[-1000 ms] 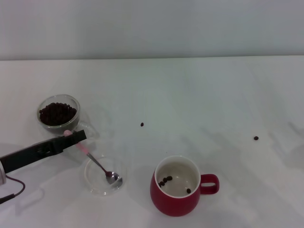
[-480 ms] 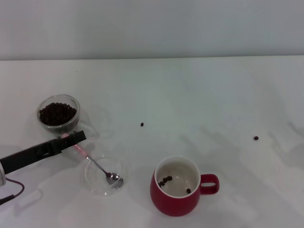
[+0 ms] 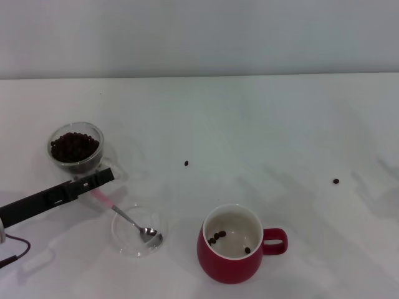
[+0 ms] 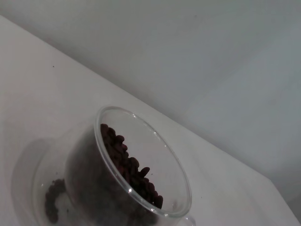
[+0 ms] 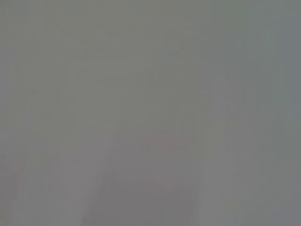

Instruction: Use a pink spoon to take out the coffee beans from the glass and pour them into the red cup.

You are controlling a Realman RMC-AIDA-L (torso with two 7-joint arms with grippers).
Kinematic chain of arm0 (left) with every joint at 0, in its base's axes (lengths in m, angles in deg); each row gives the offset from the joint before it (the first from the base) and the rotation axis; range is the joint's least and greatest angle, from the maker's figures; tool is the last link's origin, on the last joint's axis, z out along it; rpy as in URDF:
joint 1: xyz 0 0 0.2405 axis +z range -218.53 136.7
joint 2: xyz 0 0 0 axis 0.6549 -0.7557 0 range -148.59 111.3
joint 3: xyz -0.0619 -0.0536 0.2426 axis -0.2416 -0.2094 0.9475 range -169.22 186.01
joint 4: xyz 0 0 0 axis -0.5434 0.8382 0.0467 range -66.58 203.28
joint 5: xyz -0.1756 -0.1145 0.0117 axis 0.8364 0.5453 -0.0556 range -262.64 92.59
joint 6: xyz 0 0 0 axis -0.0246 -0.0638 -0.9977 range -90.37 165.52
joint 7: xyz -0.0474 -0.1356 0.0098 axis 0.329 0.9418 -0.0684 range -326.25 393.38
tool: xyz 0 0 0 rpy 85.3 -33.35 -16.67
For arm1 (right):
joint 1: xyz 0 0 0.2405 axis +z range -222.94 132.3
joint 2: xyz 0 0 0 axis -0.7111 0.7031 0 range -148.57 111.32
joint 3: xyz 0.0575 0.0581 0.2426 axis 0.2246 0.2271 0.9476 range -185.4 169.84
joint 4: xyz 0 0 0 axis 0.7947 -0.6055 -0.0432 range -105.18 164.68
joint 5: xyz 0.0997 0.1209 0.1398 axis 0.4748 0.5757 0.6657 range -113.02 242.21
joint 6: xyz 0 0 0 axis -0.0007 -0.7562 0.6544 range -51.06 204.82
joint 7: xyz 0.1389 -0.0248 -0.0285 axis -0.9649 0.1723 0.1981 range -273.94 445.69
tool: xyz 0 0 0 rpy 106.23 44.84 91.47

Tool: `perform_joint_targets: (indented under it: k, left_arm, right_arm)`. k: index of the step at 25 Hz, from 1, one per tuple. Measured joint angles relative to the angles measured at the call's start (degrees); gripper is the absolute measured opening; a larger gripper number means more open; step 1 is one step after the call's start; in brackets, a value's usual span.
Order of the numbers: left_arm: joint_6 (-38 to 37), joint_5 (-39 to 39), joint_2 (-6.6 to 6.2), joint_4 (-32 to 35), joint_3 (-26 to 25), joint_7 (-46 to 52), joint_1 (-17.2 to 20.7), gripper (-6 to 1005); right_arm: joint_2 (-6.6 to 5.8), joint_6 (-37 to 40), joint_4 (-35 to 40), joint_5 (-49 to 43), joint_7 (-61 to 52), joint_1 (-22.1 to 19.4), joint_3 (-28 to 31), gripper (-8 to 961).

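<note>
Head view: white table [image 3: 249, 124] fills the frame. The left gripper [image 3: 103, 177] comes in from the lower left edge as a long dark bar, its tip at left centre just below the glass [image 3: 76, 148]. The tip sits over the top end of the pink spoon [image 3: 121, 215]; cannot tell if the gripper is clamped on the handle or loose, the fingers are not separable here. Spoon runs diagonally down-right from the tip, pink handle up, metal bowl resting inside a shallow clear glass dish [image 3: 138, 232] at lower left. Spoon bowl looks empty. The glass stands upright at left centre, filled with coffee beans [image 3: 75, 147]. The red cup [image 3: 235, 244] stands at bottom centre, handle pointing right, cream inside showing, a few beans on its bottom. One loose bean [image 3: 186, 163] lies on the table at centre, another loose bean [image 3: 336, 181] at right centre, both well apart from the cup. Right arm not in this view.

Left wrist view: the glass [image 4: 141, 165] up close in the lower half of the frame, tilted in the picture, rim clear, beans [image 4: 131, 169] piled dark inside. White table [image 4: 37, 94] around it, grey wall behind. No fingers visible.

Right wrist view: plain grey blur, nothing identifiable; right gripper not seen.
</note>
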Motion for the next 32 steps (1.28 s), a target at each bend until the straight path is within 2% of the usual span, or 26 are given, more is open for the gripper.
perform_joint_targets:
  k: [5, 15, 20, 21, 25, 29, 32]
  left_arm:
    - [0.4, 0.1, 0.07, 0.2, -0.2, 0.3, 1.3, 882]
    - [-0.3, 0.5, 0.94, 1.4, -1.4, -3.8, 5.0, 877]
    - [-2.5, 3.9, 1.45, 4.0, -1.5, -10.8, 9.0, 877]
    - [-4.2, 6.9, 1.35, 5.5, -1.5, -15.1, 11.5, 877]
    - [-5.1, 10.4, 1.15, 8.5, -1.7, -21.6, 15.3, 876]
    - [-5.5, 13.1, 1.26, 11.3, -6.6, -30.0, 19.3, 876]
    - [-6.2, 13.7, 1.35, 11.1, -14.6, -35.8, 20.6, 877]
  right_arm:
    - [0.00, 0.0, -0.1, 0.0, 0.0, 0.0, 0.0, 651]
    - [0.00, 0.2, -0.1, -0.2, 0.0, -0.4, 0.0, 650]
    - [0.00, 0.2, -0.1, -0.2, 0.0, -0.4, 0.0, 650]
    - [0.00, 0.2, -0.1, -0.2, 0.0, -0.4, 0.0, 650]
    - [0.00, 0.2, -0.1, 0.0, 0.0, -0.4, 0.1, 650]
    - [0.00, 0.1, -0.1, 0.1, 0.1, -0.4, 0.2, 650]
    - [0.00, 0.1, 0.0, 0.2, 0.1, -0.4, 1.2, 650]
